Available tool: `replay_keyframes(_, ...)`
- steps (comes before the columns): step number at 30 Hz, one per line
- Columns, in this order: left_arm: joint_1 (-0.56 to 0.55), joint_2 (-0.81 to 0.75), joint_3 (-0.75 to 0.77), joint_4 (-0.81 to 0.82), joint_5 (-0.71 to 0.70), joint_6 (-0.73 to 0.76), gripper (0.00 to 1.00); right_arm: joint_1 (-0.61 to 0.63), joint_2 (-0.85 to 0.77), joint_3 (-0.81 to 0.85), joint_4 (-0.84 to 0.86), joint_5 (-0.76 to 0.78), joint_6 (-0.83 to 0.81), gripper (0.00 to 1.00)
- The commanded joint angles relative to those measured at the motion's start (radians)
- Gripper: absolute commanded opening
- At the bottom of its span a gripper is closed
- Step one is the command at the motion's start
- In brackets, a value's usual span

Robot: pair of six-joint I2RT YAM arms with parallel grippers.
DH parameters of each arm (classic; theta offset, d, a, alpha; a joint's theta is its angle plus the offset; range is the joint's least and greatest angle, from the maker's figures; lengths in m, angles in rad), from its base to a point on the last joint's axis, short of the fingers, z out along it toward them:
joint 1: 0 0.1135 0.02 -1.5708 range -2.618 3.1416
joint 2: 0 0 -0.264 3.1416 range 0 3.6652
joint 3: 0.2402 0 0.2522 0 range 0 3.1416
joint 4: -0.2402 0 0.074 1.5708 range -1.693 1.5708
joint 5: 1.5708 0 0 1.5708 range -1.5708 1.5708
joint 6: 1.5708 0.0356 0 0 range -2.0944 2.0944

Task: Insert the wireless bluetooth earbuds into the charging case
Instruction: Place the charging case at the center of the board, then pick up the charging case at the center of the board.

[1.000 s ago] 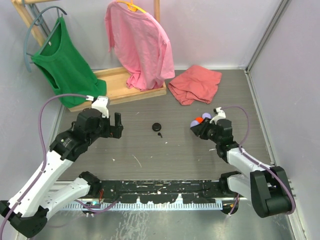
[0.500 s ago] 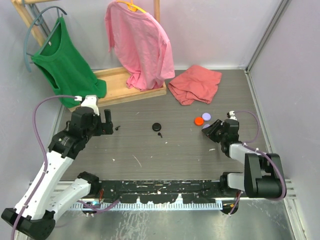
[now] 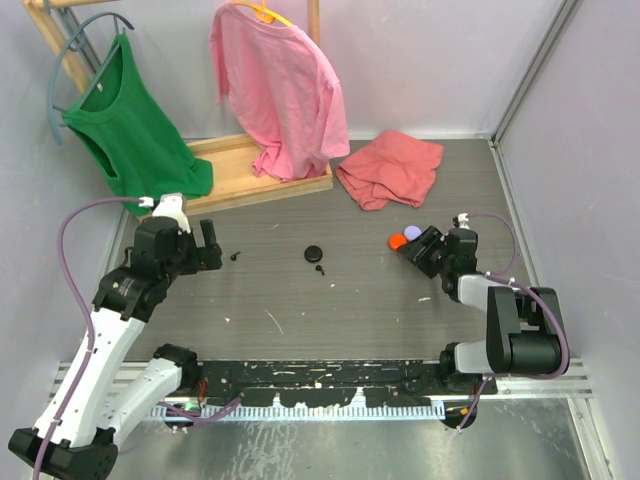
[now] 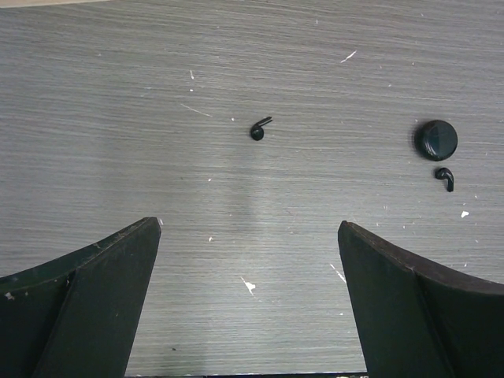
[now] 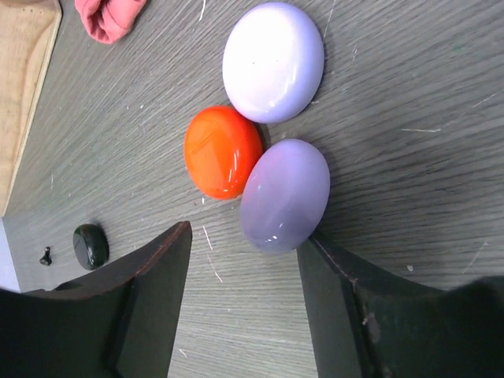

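Left tool shifted leftward; black earbud lies just ahead.

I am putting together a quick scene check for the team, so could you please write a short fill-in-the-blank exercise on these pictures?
1. Beside the orange disc lie ____ lavender discs.
2. The left gripper stands ____, with nothing between its fingers.
3. The black earbud lying apart from the black disc is nearest the ____ arm's gripper.
Missing words: two; open; left.
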Motion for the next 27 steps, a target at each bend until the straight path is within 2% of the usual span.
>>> replay_keyframes(1,0.006,-0.022,-0.001,0.042,0.011,-0.01,0.98,-0.003,-0.03,0.0,-0.101,-0.017,-0.007,0.66)
replay_keyframes(8,0.007,-0.029,-0.004,0.045,0.013,-0.011,0.98,0.0,-0.174,-0.013,-0.238,-0.034,-0.031,0.67)
replay_keyframes(12,0.008,-0.032,-0.008,0.048,0.013,-0.011,0.98,0.045,-0.255,-0.011,-0.292,-0.004,-0.042,0.68)
replay_keyframes(19,0.009,-0.037,-0.011,0.049,0.019,-0.013,0.98,0.319,-0.295,0.103,-0.35,0.214,-0.115,0.72)
replay_keyframes(25,0.014,-0.031,-0.008,0.044,0.033,-0.003,0.98,0.546,-0.172,0.227,-0.316,0.35,-0.21,0.8)
replay_keyframes(27,0.016,-0.027,-0.004,0.037,0.04,0.001,0.98,0.609,-0.117,0.265,-0.299,0.384,-0.257,0.86)
